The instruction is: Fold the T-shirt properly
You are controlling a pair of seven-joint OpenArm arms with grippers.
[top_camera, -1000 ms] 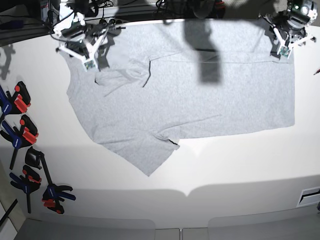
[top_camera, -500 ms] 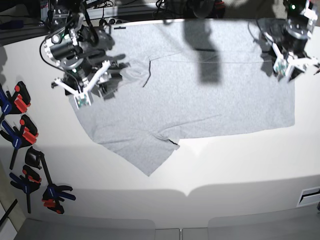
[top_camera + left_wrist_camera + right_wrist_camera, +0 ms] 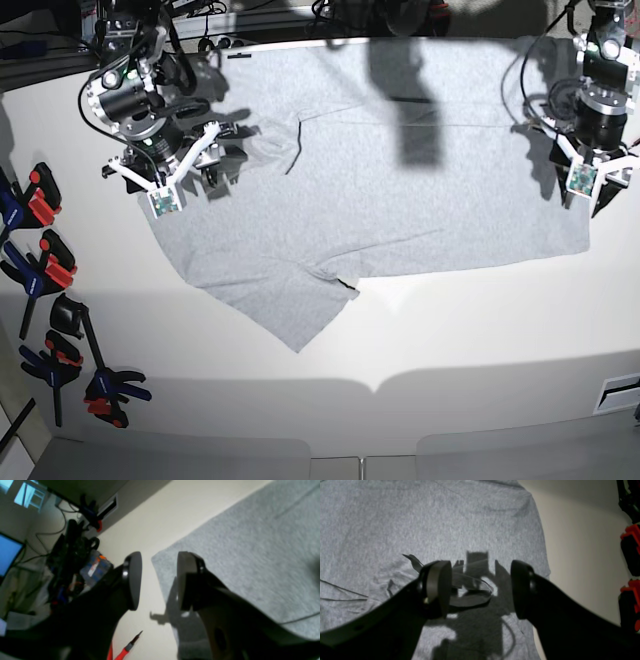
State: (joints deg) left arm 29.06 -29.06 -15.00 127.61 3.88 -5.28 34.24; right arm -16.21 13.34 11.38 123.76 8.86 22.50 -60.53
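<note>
T-shirt (image 3: 380, 180) flat on surface (image 3: 450, 330) | left gripper (image 3: 157, 580), right gripper (image 3: 480, 590) apart, empty, above its side edges | we judged: next grasp edges, fold.

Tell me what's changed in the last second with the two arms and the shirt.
Both arms came from the table's far edge toward the camera. The right tool now hangs open over the T-shirt near a sleeve; the left tool is open at the shirt's edge. Neither grips anything. The shirt lies flat as before.
</note>
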